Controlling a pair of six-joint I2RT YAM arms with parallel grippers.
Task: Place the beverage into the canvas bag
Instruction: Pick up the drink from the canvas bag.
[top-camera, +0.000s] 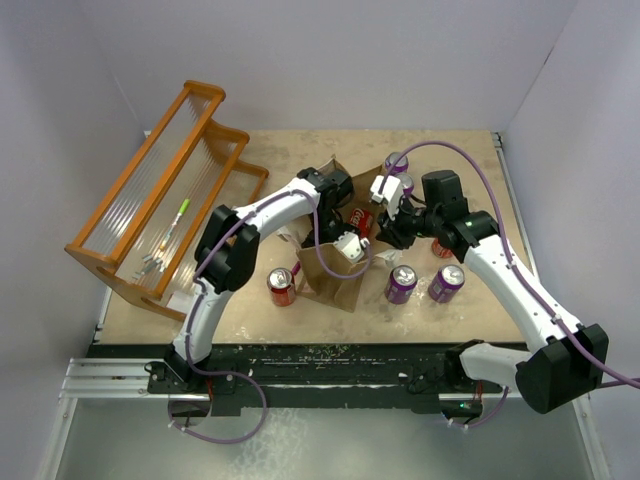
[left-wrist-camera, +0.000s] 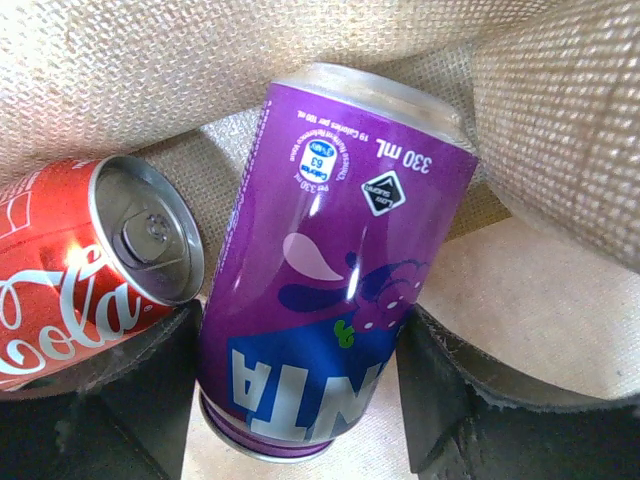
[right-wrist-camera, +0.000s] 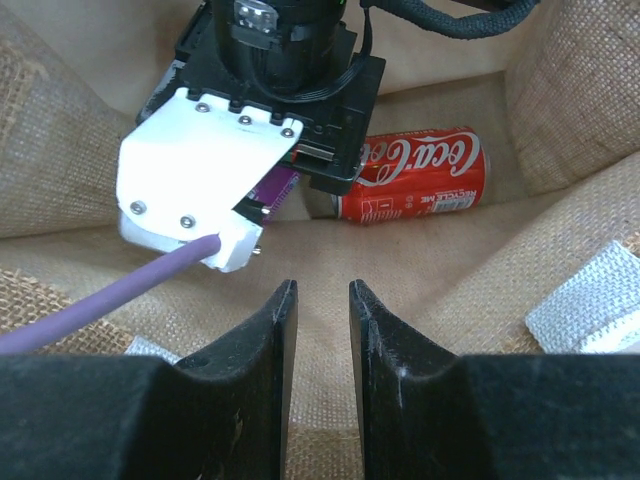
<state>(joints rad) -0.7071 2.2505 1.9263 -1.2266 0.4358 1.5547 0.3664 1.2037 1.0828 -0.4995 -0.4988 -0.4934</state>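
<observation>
The canvas bag (top-camera: 325, 278) lies mid-table with its mouth held up, and both grippers are at it. My left gripper (left-wrist-camera: 300, 315) reaches inside, with a purple Fanta can (left-wrist-camera: 340, 260) between its fingers, which touch the can on both sides. A red Coca-Cola can (left-wrist-camera: 60, 290) lies beside it on the bag's floor, also visible in the right wrist view (right-wrist-camera: 420, 175). My right gripper (right-wrist-camera: 322, 285) is at the bag's rim with its jaws a narrow gap apart and the bag's weave showing behind them. From above it sits at the bag's right edge (top-camera: 392, 215).
An orange slatted rack (top-camera: 160, 210) stands at the left. Loose cans stand on the table: a red one (top-camera: 282, 286) left of the bag, two purple ones (top-camera: 401, 283) (top-camera: 446, 283) to its right, and two more purple ones (top-camera: 397, 163) behind. A white handle (right-wrist-camera: 585, 305) hangs at the bag's side.
</observation>
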